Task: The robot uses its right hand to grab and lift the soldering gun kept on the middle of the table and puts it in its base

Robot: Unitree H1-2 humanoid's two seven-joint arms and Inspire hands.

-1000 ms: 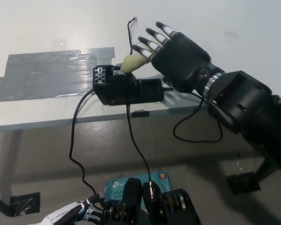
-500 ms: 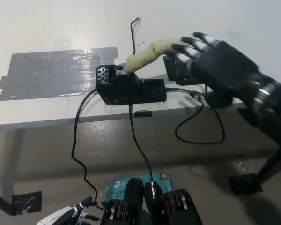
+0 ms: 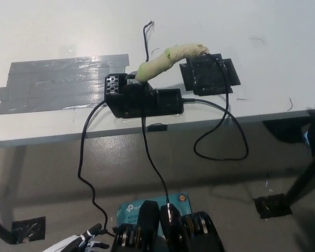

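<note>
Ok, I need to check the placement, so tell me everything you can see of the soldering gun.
The soldering gun has a pale yellow-green handle that looks wrapped in tape, with a green band partway along. It lies tilted, its lower end seated in the black base near the table's front edge, its upper end pointing up and right toward a black patch. A thin black cable leaves that upper end and loops down off the table edge. No hand touches it; its tip is hidden.
</note>
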